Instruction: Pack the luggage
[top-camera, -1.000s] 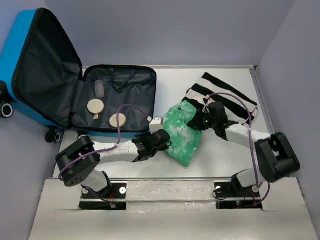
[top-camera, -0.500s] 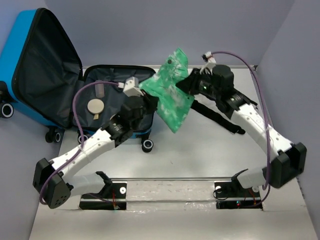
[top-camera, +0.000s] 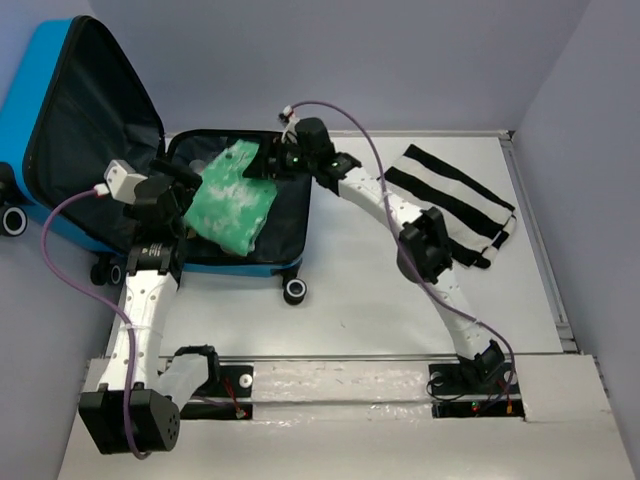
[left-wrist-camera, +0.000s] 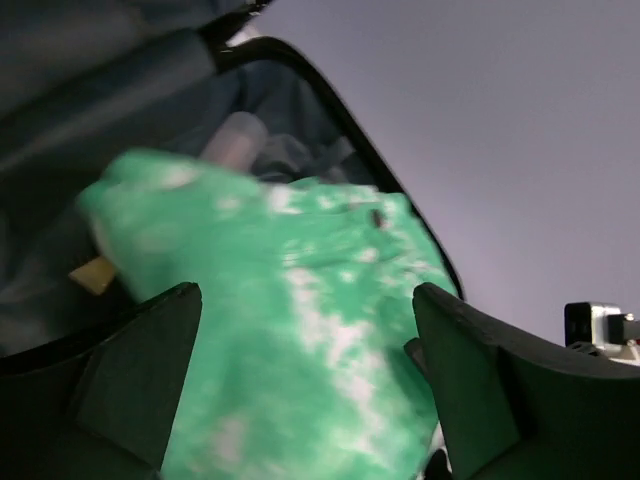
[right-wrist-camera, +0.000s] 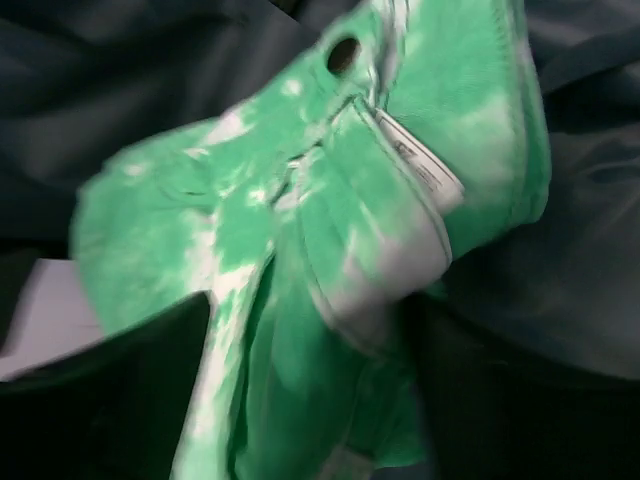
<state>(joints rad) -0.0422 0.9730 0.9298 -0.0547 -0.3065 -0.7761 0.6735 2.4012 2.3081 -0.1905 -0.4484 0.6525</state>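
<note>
The luggage (top-camera: 45, 120) is a bright-blue suitcase lying open at the back left, its lid upright and its black-lined lower half (top-camera: 292, 215) flat on the table. A green and white tie-dye garment (top-camera: 232, 200) lies in that lower half. My left gripper (top-camera: 186, 198) stands open at the garment's left edge. In the left wrist view the garment (left-wrist-camera: 320, 330) fills the wide gap of the left gripper (left-wrist-camera: 308, 300). My right gripper (top-camera: 263, 165) is open over the garment's far right corner. The right wrist view shows the garment (right-wrist-camera: 330, 230) loose between the spread fingers of the right gripper (right-wrist-camera: 310, 310).
A black and white striped cloth (top-camera: 450, 195) lies on the table at the right. A pale tube (left-wrist-camera: 232, 140) and a tan piece (left-wrist-camera: 95, 272) show in the suitcase beside the garment. A suitcase wheel (top-camera: 294, 291) juts over the table. Grey walls stand all round.
Both arms carried the green garment from the middle of the table up and left into the suitcase. Both grippers, shut on it before, have opened and let it go.
</note>
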